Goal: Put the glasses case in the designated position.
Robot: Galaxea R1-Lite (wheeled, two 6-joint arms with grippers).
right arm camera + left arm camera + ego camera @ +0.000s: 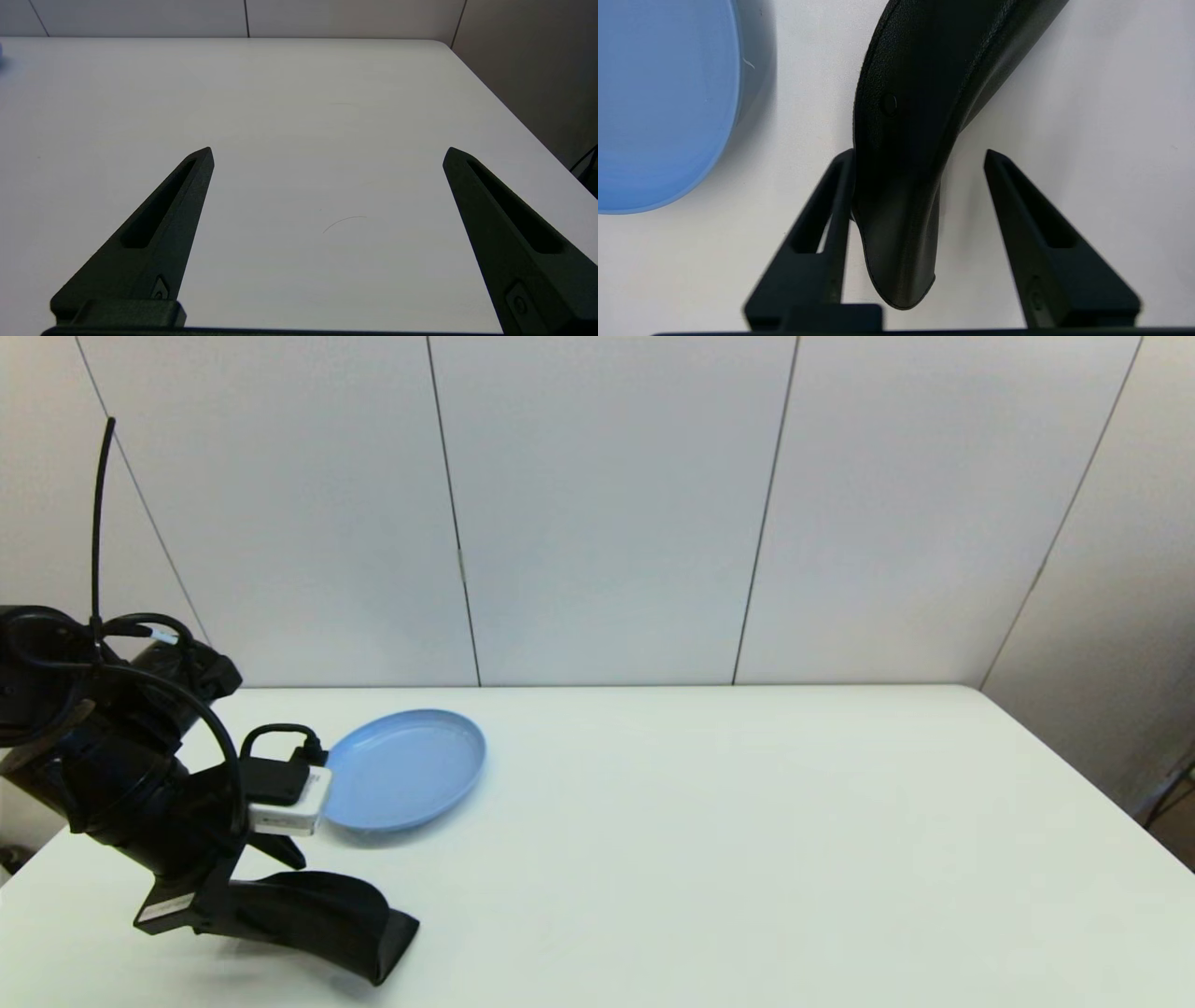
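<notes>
A: Head view first: where is the glasses case (317, 919)?

B: Low at the near left of the white desk (747, 821), lying on plain desk top nearer the robot than the light blue plate (406, 767) and apart from it. The plate holds nothing; the case is outside it.

A: And the case against the left gripper (920, 156)?

B: In the left wrist view the rounded end of the case (906, 154) lies between the two black fingers. One finger (822, 219) touches the case's side; the other (1031, 224) stands off with bare desk showing between it and the case. So the jaws are spread partway and do not clamp the case. In the head view the left gripper (201, 915) is low over the desk at the case's left end.

A: How does the case look?

B: Matte black, soft, with a fine grain on the flap and a small round snap on it. It bows upward along its length instead of lying flat; its squared far end in the head view rests on the desk, pointing toward the middle. The plate's edge (668, 140) shows just beside it in the left wrist view, not touching.

A: The right gripper (327, 154)?

B: Jaws wide apart, holding nothing, over bare white desk on the right side; it does not show in the head view.
</notes>
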